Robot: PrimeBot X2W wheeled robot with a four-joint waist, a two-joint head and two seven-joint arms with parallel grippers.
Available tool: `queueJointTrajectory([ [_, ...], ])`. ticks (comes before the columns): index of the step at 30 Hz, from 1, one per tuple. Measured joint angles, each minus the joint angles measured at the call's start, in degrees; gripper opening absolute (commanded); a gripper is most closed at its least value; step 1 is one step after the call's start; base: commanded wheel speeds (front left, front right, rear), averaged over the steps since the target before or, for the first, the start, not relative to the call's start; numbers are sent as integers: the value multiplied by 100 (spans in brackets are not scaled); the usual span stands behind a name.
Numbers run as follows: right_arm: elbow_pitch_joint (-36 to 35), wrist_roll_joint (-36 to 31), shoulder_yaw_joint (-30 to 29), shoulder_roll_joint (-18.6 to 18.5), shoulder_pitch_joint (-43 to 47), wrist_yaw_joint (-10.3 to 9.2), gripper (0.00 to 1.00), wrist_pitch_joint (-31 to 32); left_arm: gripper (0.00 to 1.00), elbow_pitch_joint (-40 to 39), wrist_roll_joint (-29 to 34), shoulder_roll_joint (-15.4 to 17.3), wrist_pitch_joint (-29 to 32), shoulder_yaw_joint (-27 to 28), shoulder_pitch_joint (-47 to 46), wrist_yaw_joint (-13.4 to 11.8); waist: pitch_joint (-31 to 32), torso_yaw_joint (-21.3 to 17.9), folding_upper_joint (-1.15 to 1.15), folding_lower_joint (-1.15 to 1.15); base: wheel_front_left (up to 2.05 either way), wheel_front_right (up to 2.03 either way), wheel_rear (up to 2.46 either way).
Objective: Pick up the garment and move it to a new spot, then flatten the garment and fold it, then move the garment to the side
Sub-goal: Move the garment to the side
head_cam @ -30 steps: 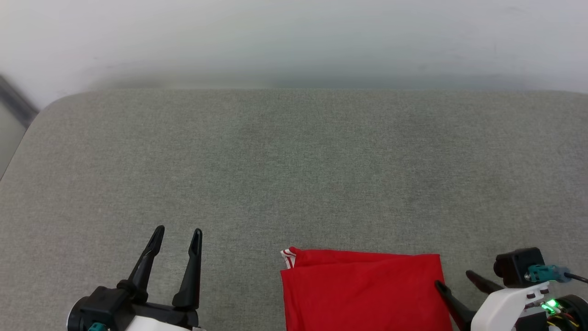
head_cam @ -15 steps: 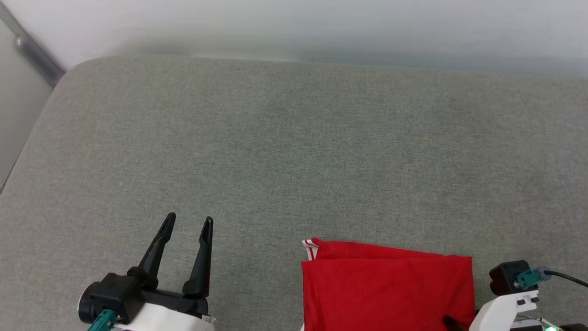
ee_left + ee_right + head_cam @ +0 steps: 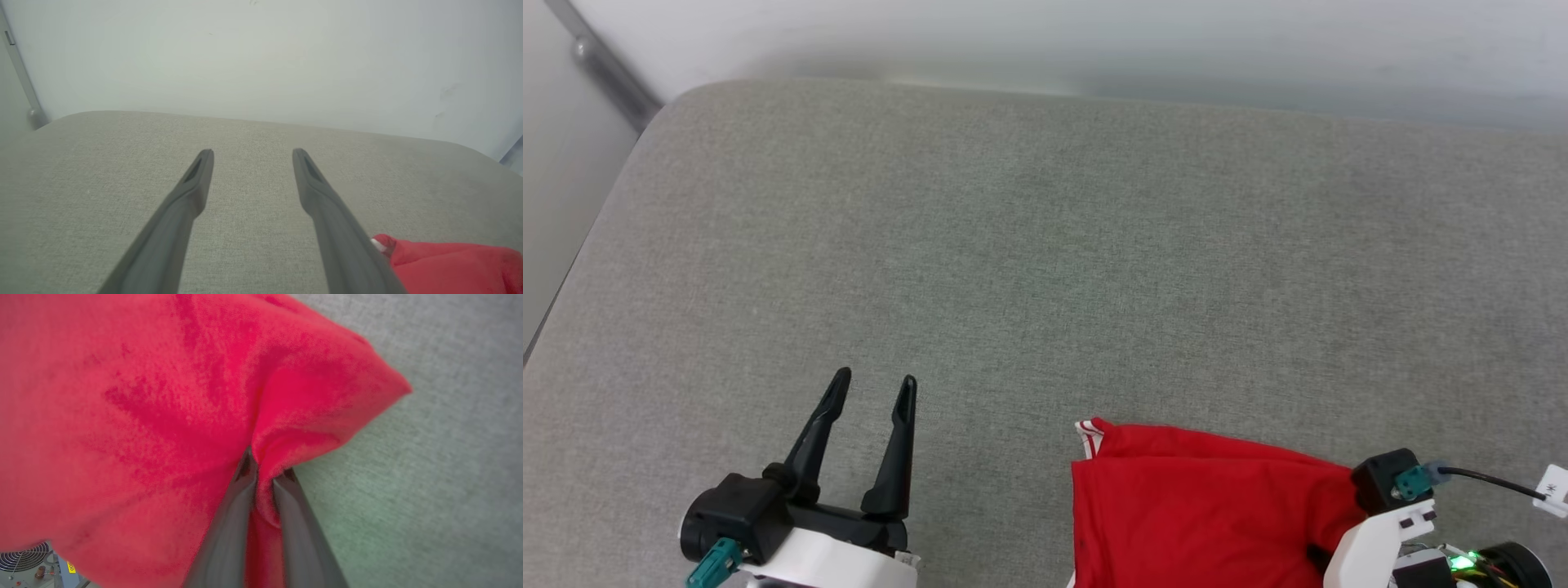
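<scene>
- Two grippers require a status check. Report the left gripper (image 3: 875, 377) first.
- Left gripper: released. Both dark fingers stand well apart with nothing between them. In the head view it sits at the lower left, over the grey fabric surface (image 3: 1045, 245), fingers pointing toward the pale wall (image 3: 1094, 41). It is well apart from the garment (image 3: 1201, 506).
- Confirm in the left wrist view.
- Confirmed. The gap between the fingers shows bare grey fabric. A red part of the garment, with a small white patch, shows past the right-hand finger at the bottom right of that view.
- Report the right gripper (image 3: 267, 465).
- Right gripper: clenched on the garment. In the right wrist view the two fingers pinch a fold of red cloth near one corner, and creases run from the cloth to the fingertips. In the head view the arm's black camera block (image 3: 1388, 482) covers that corner.
- Locate the garment.
- Lower right of the head view, on the grey surface, running out of the bottom edge of the view. It is folded to a rough rectangle. The striped trim (image 3: 1089, 433) shows at its far left corner. The far right corner is bunched toward the right gripper.
</scene>
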State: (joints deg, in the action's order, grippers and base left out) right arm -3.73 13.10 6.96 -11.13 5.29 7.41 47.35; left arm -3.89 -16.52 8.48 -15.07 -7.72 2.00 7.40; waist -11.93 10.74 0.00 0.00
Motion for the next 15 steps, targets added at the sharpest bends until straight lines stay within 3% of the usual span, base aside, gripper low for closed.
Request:
queueJointTrajectory([
  [7,7,-356,465,-472,-383,16,0,-411,100,-34,-157,-1,0,-88,14,0,158,-251,0,0,0,0,0],
  [15,-202,-938,1246,-1870,-1434,11,0,-624,100,-74,-131,25,0,-356,14,0,237,-952,0,0,0,0,0],
])
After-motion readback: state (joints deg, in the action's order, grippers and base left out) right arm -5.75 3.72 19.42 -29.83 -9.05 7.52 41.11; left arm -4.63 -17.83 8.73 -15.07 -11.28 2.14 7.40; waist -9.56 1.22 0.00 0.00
